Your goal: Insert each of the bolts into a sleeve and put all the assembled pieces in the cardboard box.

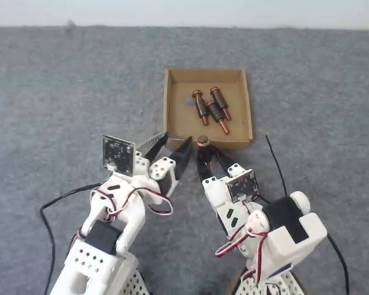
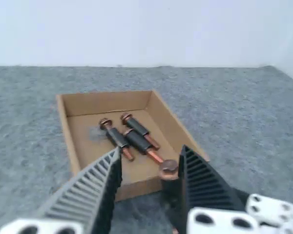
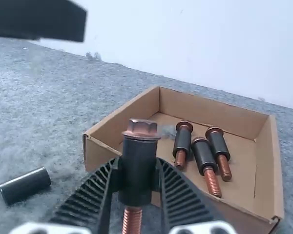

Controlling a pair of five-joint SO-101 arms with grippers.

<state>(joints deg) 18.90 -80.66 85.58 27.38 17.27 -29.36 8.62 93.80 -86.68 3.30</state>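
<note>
Two grippers sit at the near wall of the cardboard box. The right gripper clamps an upright sleeved bolt just outside that wall, and the left gripper stands open alongside. Three assembled pieces lie inside the box, toward the far edge of the grey worktop. One loose sleeve lies on the worktop near the box.

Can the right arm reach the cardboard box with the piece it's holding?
Probably yes: the right tool, shut on the assembled piece, sits at the cardboard box, by its near wall, nothing between.
</note>
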